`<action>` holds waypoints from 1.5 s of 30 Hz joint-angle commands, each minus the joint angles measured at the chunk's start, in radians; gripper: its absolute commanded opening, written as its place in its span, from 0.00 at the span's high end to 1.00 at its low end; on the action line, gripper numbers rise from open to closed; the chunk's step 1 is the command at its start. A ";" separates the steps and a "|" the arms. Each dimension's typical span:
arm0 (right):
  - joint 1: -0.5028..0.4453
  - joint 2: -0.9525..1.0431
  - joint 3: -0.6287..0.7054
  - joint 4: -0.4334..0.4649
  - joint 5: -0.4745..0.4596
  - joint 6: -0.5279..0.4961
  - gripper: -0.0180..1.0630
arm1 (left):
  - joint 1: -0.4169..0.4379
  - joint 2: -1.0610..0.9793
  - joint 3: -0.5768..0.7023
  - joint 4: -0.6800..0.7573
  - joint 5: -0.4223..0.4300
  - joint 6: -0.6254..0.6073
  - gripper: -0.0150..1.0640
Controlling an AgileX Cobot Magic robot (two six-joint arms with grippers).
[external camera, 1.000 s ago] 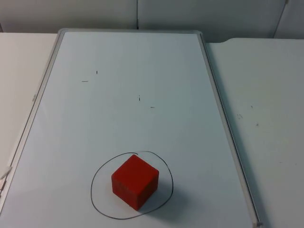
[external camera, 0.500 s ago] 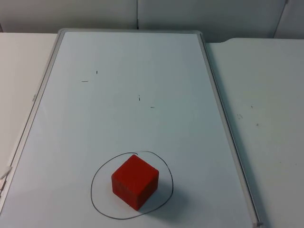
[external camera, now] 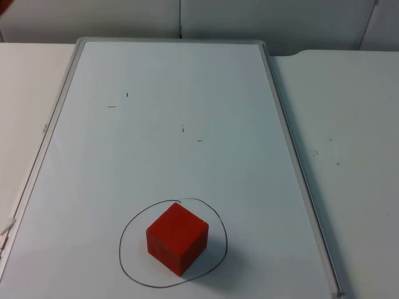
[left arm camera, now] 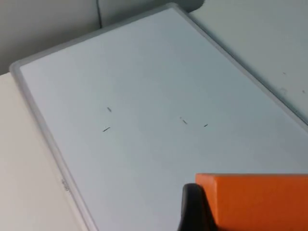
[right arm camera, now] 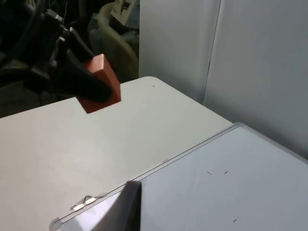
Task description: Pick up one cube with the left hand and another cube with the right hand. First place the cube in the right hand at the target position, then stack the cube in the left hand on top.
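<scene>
One red cube [external camera: 177,238] rests on the whiteboard [external camera: 187,93], inside a hand-drawn black circle [external camera: 225,243] near the front. A second red cube [right arm camera: 100,83] hangs in the air over the bare table left of the board, with my left gripper [right arm camera: 96,89] shut on it. The same cube [left arm camera: 255,202] appears orange in the left wrist view beside a black fingertip [left arm camera: 192,209], and its corner [external camera: 5,5] just pokes into the top view. My right gripper [right arm camera: 129,209] waits raised, facing across the board's corner toward the left arm.
The whiteboard has a grey frame [external camera: 293,156] and a few small pen marks [external camera: 182,129]. White table [external camera: 349,156] lies on both sides of it. A grey partition wall [external camera: 249,18] closes off the back.
A corner of the cube held by my left gripper has come into the top view's upper left. The cube in the circle has not moved.
</scene>
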 commanded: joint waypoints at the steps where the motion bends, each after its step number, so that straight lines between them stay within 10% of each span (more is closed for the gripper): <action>1: 0.003 -0.003 0.004 -0.005 -0.016 0.003 0.06 | -0.006 0.060 -0.036 -0.077 0.009 0.070 0.91; 18: 0.003 -0.003 0.010 -0.003 -0.005 0.003 0.06 | -0.257 0.543 -0.081 -0.144 -0.137 0.098 0.99; 45: 0.003 -0.003 0.011 -0.003 0.026 0.003 0.06 | -0.331 0.662 0.017 -0.165 -0.325 -0.042 0.99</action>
